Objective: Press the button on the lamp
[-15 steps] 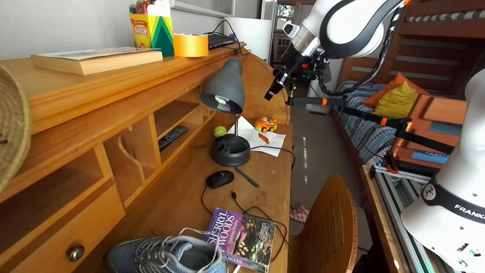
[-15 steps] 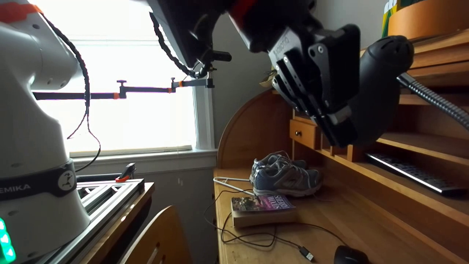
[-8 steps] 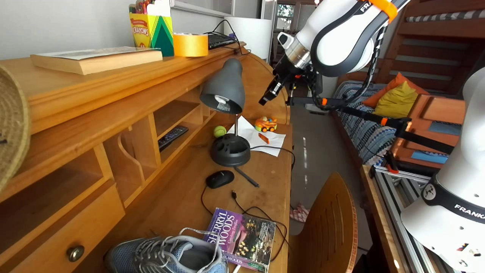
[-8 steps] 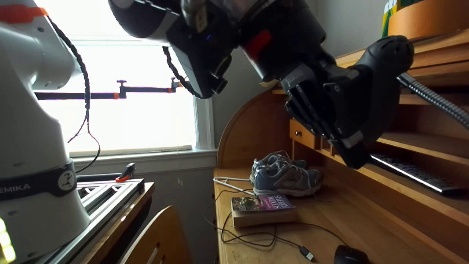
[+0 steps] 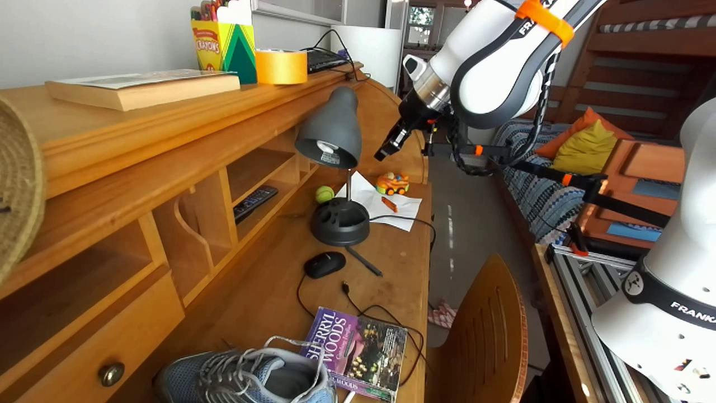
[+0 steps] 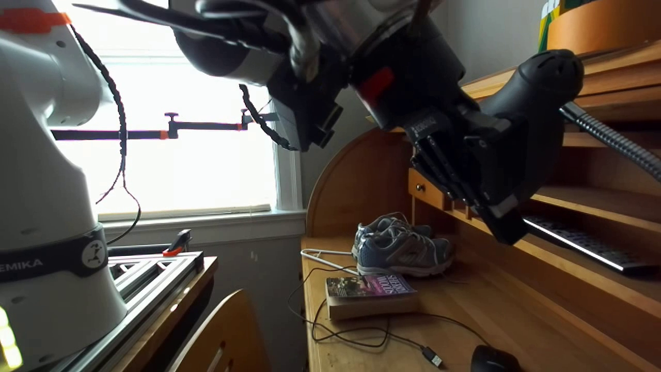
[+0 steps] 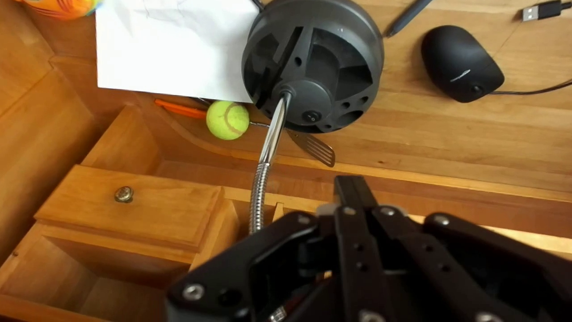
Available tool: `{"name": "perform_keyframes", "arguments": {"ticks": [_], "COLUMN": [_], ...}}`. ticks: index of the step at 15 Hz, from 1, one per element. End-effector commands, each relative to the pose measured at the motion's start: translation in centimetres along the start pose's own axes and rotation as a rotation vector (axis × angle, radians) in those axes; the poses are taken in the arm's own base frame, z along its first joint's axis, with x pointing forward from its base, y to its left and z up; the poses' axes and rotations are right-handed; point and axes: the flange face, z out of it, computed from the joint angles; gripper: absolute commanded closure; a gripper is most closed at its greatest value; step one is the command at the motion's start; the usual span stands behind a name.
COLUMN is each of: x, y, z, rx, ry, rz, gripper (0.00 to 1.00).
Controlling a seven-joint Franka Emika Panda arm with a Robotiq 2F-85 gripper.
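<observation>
The lamp has a dark grey cone shade point(image 5: 333, 134), a thin metal arm and a round black base point(image 5: 340, 224) standing on the desk. Its shade point(image 6: 547, 82) is partly covered by my gripper in an exterior view. In the wrist view the base point(image 7: 321, 58) is at the top middle. A small round switch button point(image 7: 311, 116) sits on it beside the foot of the arm. My gripper is shut and empty, fingertips together point(image 7: 353, 179). In an exterior view it hangs in the air point(image 5: 381, 155), right of the shade and above base height, apart from the lamp. It also shows from another side point(image 6: 508, 232).
A tennis ball point(image 7: 228, 120), paper point(image 7: 174, 49) and toy car point(image 5: 392, 183) lie near the base. A black mouse point(image 7: 462, 64), cables, book point(image 5: 358, 352) and shoes point(image 6: 400, 248) are on the desk. Shelf compartments point(image 5: 263, 173) line the back. A chair point(image 5: 486, 336) stands at the front edge.
The arm has moved my gripper closer to the lamp and lower: left and down in an exterior view, right and down from the other side. It has just closed. The lamp has not moved.
</observation>
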Motion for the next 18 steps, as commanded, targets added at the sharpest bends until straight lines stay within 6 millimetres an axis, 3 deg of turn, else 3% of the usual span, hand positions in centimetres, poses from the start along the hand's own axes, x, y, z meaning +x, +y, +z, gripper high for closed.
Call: {"name": "perform_keyframes", "arguments": {"ticks": [1, 4, 8, 13, 18], "x": [0.5, 0.7, -0.1, -0.1, -0.3], "y": [-2.6, -3.0, -0.6, -1.1, -0.3], "z": [2.7, 5.1, 7.9, 11.1, 14.6], "rx": [-0.018, -0.038, -0.08, -0.048, -0.051], "ry": [0.025, 0.038, 0.023, 0.031, 0.053], "rz": [0.015, 0.046, 0.112, 0.102, 0.123], "gripper": [1.0, 1.0, 1.0, 1.0, 1.0]}}
